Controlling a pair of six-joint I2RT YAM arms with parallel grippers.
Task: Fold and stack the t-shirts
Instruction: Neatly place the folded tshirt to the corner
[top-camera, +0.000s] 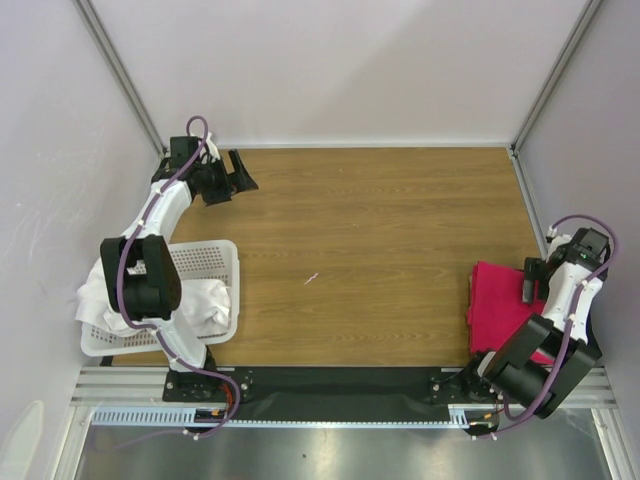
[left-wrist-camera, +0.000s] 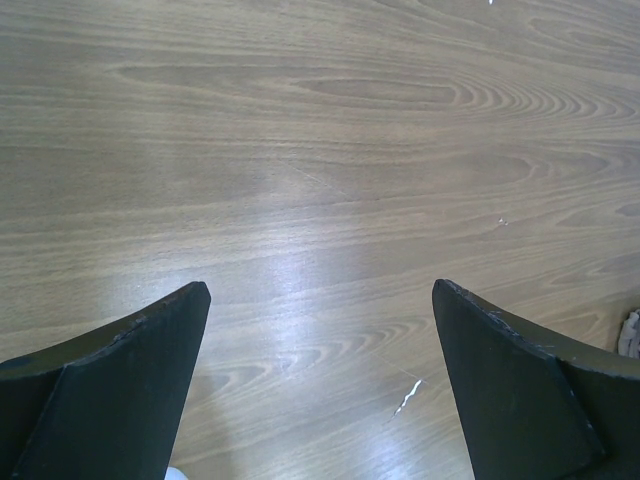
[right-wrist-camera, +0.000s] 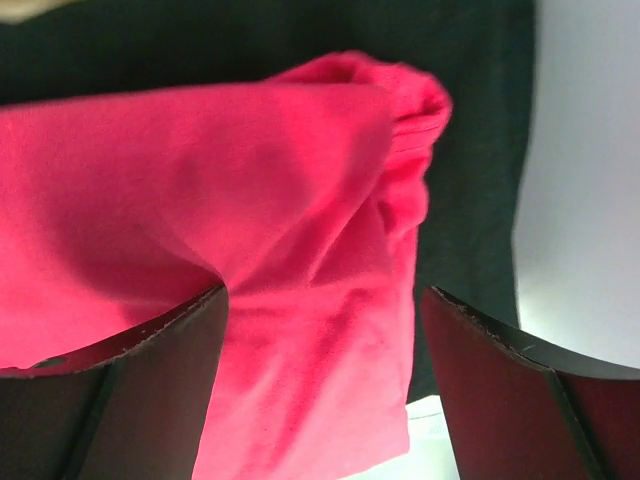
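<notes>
The right fingers (right-wrist-camera: 120, 400) stand apart, released, straddling the pink t-shirt (right-wrist-camera: 200, 190). Its rumpled folded edge lies between and just under them, bunching toward the right-hand finger. The left fingers (left-wrist-camera: 110, 390) gape wide with only bare bench (left-wrist-camera: 320, 150) between them. The white t-shirts (top-camera: 210, 305) sit in the basket (top-camera: 225, 250), well back from them toward that arm's base. If the right pair pinches here, I reckon it may catch only one layer, and the fold would drag open.
</notes>
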